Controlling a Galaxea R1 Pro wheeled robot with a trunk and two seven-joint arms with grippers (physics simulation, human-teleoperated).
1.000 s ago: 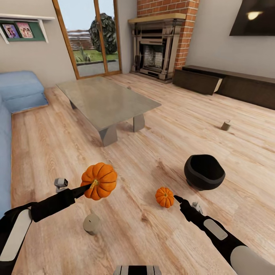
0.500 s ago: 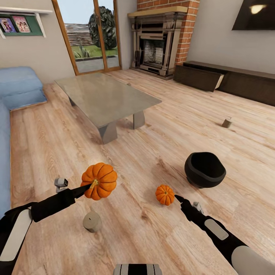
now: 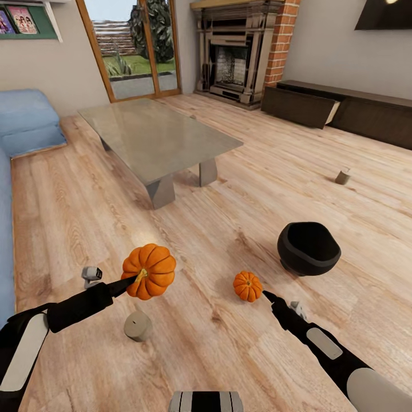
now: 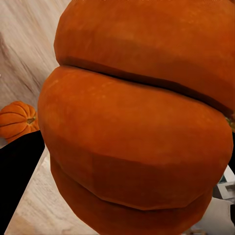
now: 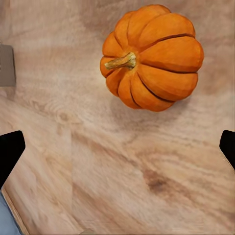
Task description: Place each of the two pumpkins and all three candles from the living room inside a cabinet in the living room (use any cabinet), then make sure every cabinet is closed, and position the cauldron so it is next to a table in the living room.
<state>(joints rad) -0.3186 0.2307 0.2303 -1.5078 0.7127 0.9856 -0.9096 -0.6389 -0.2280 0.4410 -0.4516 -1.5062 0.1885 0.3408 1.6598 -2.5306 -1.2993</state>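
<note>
My left gripper (image 3: 133, 280) is closed on the bigger pumpkin (image 3: 149, 270), held clear of the floor at its stem side; in the left wrist view its orange ribs (image 4: 137, 127) sit right against the camera. My right gripper (image 3: 265, 296) has its jaws spread wide, both tips at the outer edges of the right wrist view, with the small pumpkin (image 5: 152, 56) lying on the floor ahead of them, stem sideways. Taking the cauldron (image 3: 308, 248) as landmark: the small pumpkin sits on the floor near it, on my side; one candle (image 3: 138, 326) stands nearer to me than that, under my left arm; another candle (image 3: 343, 177) stands well past the cauldron toward the cabinet (image 3: 343, 117), whose front panel hangs ajar. Procedure, as I judge it: advance the right jaws until the pumpkin's widest ribs lie between them, avoid the stem, close squarely, then lift
</note>
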